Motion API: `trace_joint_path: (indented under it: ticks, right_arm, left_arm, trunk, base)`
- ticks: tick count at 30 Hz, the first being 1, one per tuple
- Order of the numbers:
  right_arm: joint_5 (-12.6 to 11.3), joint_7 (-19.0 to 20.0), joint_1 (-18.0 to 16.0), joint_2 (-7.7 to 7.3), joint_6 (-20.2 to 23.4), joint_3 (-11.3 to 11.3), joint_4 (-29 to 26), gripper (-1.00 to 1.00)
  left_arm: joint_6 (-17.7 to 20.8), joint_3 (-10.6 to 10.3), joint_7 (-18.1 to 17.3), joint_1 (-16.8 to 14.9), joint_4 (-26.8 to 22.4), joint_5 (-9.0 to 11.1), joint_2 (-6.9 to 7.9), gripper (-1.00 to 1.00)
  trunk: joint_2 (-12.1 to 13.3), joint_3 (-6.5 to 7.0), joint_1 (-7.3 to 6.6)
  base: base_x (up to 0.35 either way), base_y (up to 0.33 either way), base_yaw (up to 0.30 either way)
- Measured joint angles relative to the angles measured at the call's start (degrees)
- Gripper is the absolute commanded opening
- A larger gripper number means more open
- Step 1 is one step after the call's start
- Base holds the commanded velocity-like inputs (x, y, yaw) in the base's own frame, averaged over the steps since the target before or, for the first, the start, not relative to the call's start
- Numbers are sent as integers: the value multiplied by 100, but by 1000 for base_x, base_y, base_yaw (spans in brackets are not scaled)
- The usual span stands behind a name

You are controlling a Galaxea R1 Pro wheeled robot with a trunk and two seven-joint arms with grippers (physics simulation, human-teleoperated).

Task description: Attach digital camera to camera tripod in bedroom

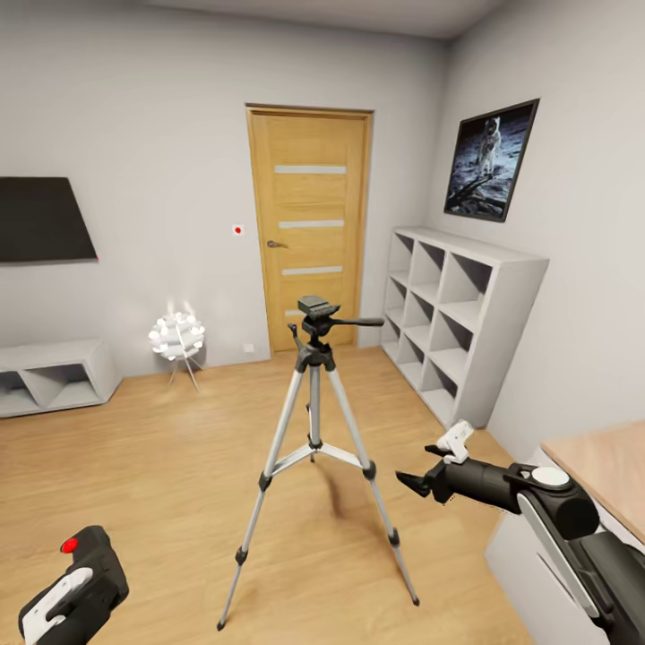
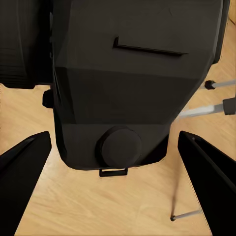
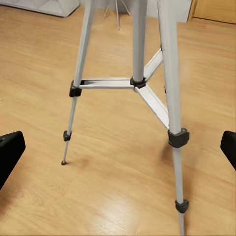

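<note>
In the head view, the camera tripod (image 1: 315, 421) stands on the wood floor (image 1: 134, 466) before the door (image 1: 310, 228). The left gripper (image 1: 76, 582) holds the digital camera (image 1: 90, 560) low, well short of the tripod head.

In the left wrist view, the digital camera (image 2: 123, 83) sits between the jaws, apparently clamped.

In the right wrist view, the right gripper's jaws stand wide apart, facing the tripod legs (image 3: 140, 73).

The step in hand appears to be carrying; next the camera must rise onto the tripod's head plate.

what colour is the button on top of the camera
Bright red button on the black camera, clearest in the head view.
</note>
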Motion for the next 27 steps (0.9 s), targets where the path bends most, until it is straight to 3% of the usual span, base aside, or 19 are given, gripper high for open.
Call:
trace_joint_path:
  ticks: [16, 20, 23, 24, 27]
  right_arm:
    - [1, 339, 14, -39, -13, 7, 8, 100]
    - [40, 652, 16, -71, -35, 8, 17, 100]
    - [201, 896, 15, -86, -84, 8, 22, 100]
    - [585, 1228, 13, -80, -203, -7, 27, 100]
    - [744, 1347, 13, -74, -264, -15, 29, 100]
  left_arm:
    - [0, 40, -3, -1, -4, -5, 0, -100]
    - [-1, 42, 1, -1, -4, -7, 0, -100]
    - [-2, 43, 3, -1, -6, -5, 0, -100]
    - [-6, 44, -7, 5, -3, -2, -6, -100]
    - [-8, 44, -8, 7, -1, -2, -8, -100]
  trunk:
    - [0, 0, 1]
    - [1, 0, 1]
    - [0, 0, 1]
    - [-1, 0, 0]
    - [0, 0, 0]
  base:
    - [233, -253, 254]
    - [162, -295, 254]
    - [199, -267, 249]
    - [269, -208, 237]
    - [282, -196, 234]
